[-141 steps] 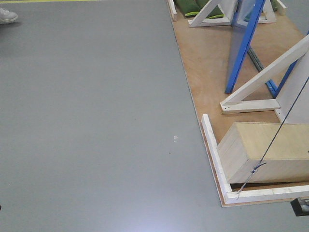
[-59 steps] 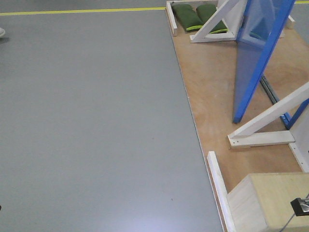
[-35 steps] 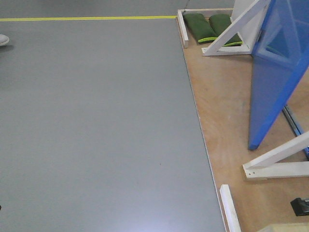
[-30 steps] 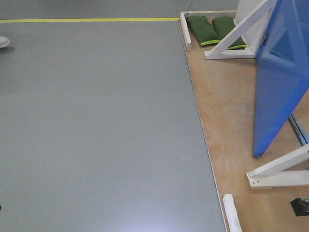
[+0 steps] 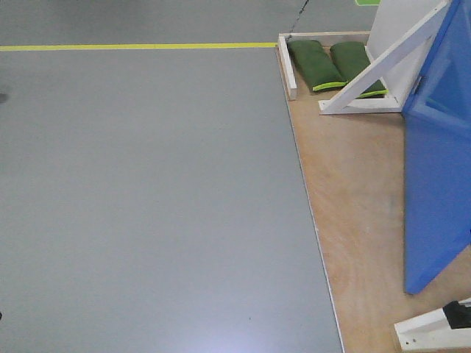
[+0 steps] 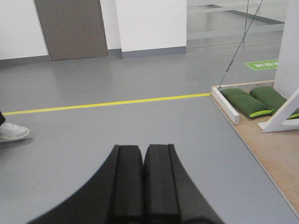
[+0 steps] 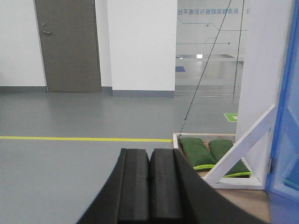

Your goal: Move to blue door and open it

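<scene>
Front view: the blue door (image 5: 438,184) stands at the far right of the frame, its lower corner resting on the wooden platform (image 5: 353,191). It is cut off by the frame edge. Grey floor (image 5: 147,206) fills the left and centre, with a yellow line (image 5: 132,46) across the top.

At the platform's far end, two green bags (image 5: 335,62) lie side by side. Just beside them is a white diagonal brace (image 5: 383,70).

My left pincer (image 6: 143,158): the two black fingers (image 6: 128,177) are pressed together, with nothing between them. It points over bare floor, with the door outside this view. A white shoe (image 6: 11,131) sits at the left edge.

My right pincer (image 7: 149,161): fingers likewise pressed together, holding nothing. The blue door appears as a strip at the right edge, well apart from the pincer. A grey-brown door (image 7: 67,44) is in the far wall.
</scene>
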You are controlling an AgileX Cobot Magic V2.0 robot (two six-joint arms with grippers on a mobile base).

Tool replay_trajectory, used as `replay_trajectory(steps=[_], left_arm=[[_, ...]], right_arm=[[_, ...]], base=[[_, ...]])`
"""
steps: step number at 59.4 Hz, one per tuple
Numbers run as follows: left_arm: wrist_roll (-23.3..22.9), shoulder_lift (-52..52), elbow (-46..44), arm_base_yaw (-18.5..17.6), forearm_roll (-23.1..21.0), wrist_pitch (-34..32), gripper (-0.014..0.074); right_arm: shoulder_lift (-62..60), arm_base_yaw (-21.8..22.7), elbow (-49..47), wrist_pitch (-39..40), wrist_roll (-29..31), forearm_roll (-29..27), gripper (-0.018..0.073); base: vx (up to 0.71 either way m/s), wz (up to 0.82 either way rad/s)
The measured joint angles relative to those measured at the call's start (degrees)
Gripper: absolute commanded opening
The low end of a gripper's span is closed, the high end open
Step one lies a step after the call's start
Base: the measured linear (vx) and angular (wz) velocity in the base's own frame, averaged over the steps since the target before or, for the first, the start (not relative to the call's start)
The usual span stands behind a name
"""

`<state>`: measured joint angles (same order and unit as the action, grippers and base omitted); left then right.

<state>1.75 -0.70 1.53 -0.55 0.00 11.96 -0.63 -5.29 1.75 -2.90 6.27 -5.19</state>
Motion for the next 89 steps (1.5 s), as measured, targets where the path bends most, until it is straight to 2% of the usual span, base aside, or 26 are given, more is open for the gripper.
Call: replay_trajectory(steps=[51,89], left_arm=[[0.00,0.00,0.00,0.00,0.00,0.00,0.0070],[0.00,0.00,0.00,0.00,0.00,0.00,0.0070]], right_arm=[[0.00,0.00,0.00,0.00,0.00,0.00,-0.0008],[0.00,0.00,0.00,0.00,0.00,0.00,-0.0008]], base=[[0.38,0.00],[0.06,0.01]])
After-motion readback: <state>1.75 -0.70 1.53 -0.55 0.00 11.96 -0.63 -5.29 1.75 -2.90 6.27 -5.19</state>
